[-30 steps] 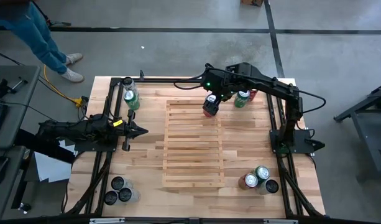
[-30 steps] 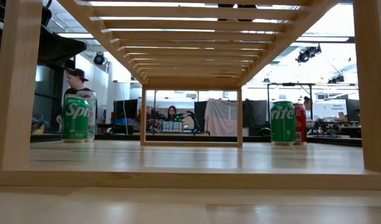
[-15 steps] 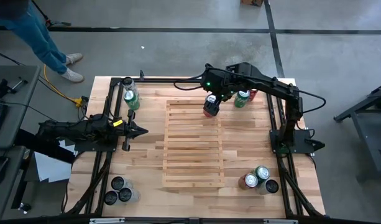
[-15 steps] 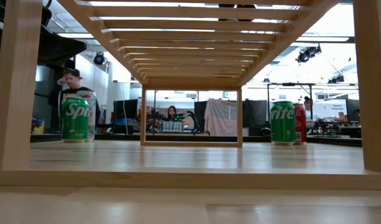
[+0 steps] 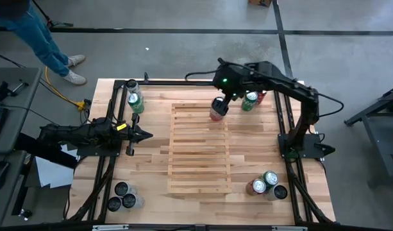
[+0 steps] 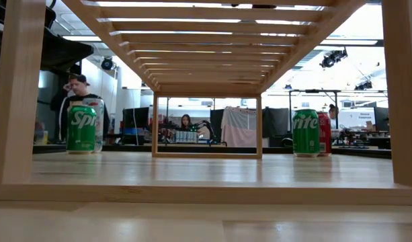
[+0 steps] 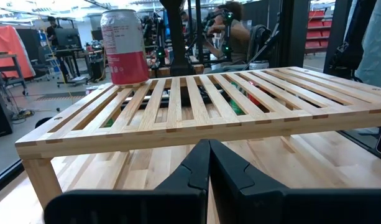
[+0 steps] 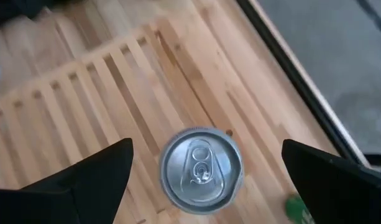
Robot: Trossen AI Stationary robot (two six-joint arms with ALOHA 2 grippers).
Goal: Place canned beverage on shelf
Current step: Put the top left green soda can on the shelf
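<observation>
Since a second ago my right arm has drawn back and up from the far right corner of the shelf point(image 5: 199, 149), and the pink-and-white can point(image 5: 216, 113) now stands on the slats free of it. From the right wrist camera I see the right gripper point(image 8: 215, 177) spread wide directly above the can's silver top point(image 8: 201, 169), its fingers point(image 8: 84, 174) clear on either side. My left gripper point(image 7: 209, 163) waits pinched closed, empty, beside the shelf's left edge. Green and red cans point(image 5: 250, 101) stand on the table beyond.
</observation>
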